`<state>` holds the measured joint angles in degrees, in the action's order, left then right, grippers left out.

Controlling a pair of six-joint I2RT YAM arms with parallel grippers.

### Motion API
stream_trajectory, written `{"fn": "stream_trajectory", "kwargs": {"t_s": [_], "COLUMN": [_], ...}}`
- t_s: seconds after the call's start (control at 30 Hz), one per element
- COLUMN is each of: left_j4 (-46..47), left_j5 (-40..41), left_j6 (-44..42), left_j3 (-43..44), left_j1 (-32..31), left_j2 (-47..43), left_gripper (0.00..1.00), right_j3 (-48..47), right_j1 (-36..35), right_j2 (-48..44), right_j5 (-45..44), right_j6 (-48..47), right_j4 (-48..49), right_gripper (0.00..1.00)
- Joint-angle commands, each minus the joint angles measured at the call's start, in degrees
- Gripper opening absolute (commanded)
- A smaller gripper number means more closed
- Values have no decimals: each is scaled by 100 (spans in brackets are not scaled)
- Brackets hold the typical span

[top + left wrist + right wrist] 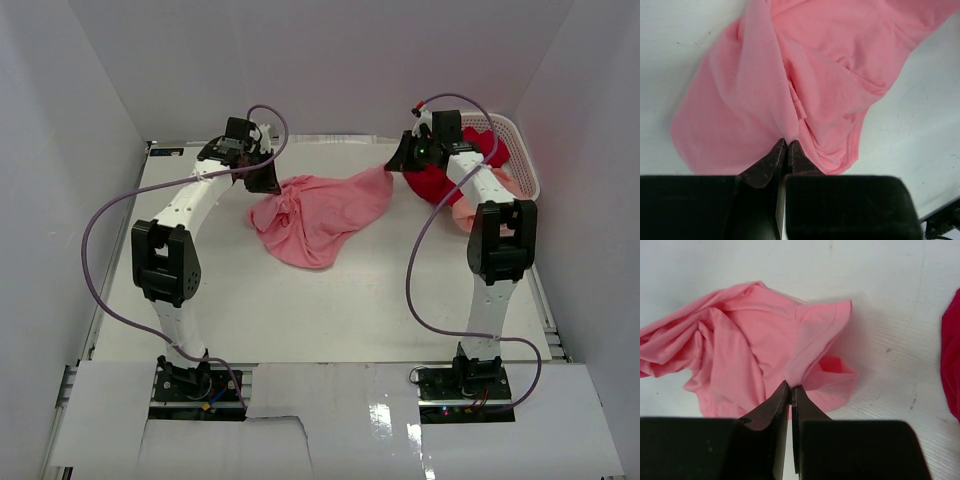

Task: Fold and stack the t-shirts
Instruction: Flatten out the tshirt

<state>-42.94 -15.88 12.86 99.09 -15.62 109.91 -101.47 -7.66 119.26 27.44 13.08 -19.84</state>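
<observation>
A white bench (360, 300) fills the middle of the top view, scuffed with small dark marks in the wrist views. Plain white walls (330, 60) enclose it at the back and on both sides. Glossy white panels (330, 410) cover the bench's near edge at the bottom of the frame, around the arm bases. Purple cables (95, 250) loop out from each arm.

The pink t-shirt (315, 220) lies crumpled just above the centre of the frame, drawn out towards the upper right. The left tool (265, 182) sits at its upper left end, jaws narrow, tips almost together on a gathered fold of the cloth. The right tool (405, 160) is pinched tight on the shirt's upper right corner.

A white perforated basket (525, 165) stands at the upper right of the bench. The red t-shirt (432, 183) spills from it onto the bench behind the right arm. The peach t-shirt (466, 215) lies just below the red one, partly hidden by that arm.
</observation>
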Motion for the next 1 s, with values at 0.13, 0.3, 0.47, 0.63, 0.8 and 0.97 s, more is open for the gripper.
{"fn": "stream_trajectory", "kwargs": {"t_s": [0.13, 0.3, 0.47, 0.63, 0.8, 0.97], "left_j4": [-697, -875, 677, 910, 1024, 1156], "left_j5": [594, 1795, 2282, 2291, 2002, 1281], "left_j6": [-179, 154, 182, 120, 199, 278], "left_j3": [1322, 1763, 378, 243, -169, -1039], "left_j1": [6, 6, 15, 15, 15, 6], "left_j2": [-576, -996, -2847, -3800, -4800, -5690], "left_gripper": [17, 5, 1, 1, 5, 8], "right_j3": [-567, -330, 258, 303, 1285, 2306], "right_j1": [-174, -192, -192, -183, -183, -183], "right_j2": [-1508, -2880, -4768, -5615, -6833, -8092], "right_j5": [191, 253, 244, 323, 902, 1228], "right_j6": [-122, -148, -183, -96, 449, 468], "right_j4": [-258, -249, 49, -117, 374, 394], "right_gripper": [8, 8, 8, 8, 8, 8]}}
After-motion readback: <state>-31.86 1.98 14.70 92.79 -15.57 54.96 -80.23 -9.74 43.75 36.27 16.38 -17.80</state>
